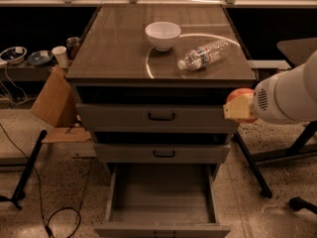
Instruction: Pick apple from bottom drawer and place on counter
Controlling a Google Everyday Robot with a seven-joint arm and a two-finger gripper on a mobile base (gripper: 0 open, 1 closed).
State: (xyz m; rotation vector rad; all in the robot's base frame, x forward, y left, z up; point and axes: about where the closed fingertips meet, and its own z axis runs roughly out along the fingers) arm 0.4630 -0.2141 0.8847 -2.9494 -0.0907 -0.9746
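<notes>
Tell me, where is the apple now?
In the camera view, the apple is on the right, held in the gripper beside the cabinet, just below the counter and above the open bottom drawer.

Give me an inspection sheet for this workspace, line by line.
Surface: counter glossy, with a light arc mark.
Job's things: apple in the air off the right end of the top drawer, not on the counter; bottom drawer pulled open, nothing seen inside.
Clutter: white bowl upright and plastic bottle on its side, apart, both on the counter.
Grippers: gripper at the right, closed on the apple.
Cables: black cable looped on the floor, lower left.
Surroundings: cardboard leaning at the left; cup on a low shelf beyond.
</notes>
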